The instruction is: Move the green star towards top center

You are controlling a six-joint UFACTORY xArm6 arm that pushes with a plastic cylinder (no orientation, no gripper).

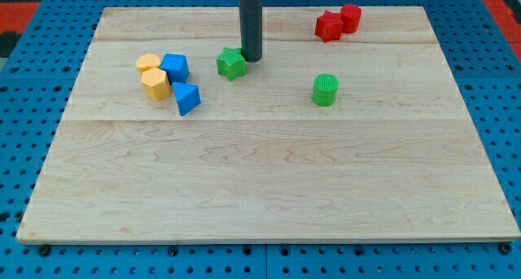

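The green star (232,63) lies in the upper half of the wooden surface (269,189), a little to the view's left of centre and short of the top edge. The arm's tip (251,59) sits just beside the star on its right, touching or nearly so; contact cannot be told for certain. There are no fingers on this rod, so nothing is grasped or released: the star lies free. The step in hand appears to be positioning for the push, and the tip seems well placed for it, since a shove from here would send the star leftward. The next move likely calls for the tip to stay on the star's right side and drive it leftward and slightly up towards the blue and yellow blocks. To the view's left, well apart, cluster two yellow blocks (153,76) and two blue blocks (181,82); a green cylinder (326,89) stands to the right, and two red blocks (338,23) near the top right. None stands between the star and the top edge.
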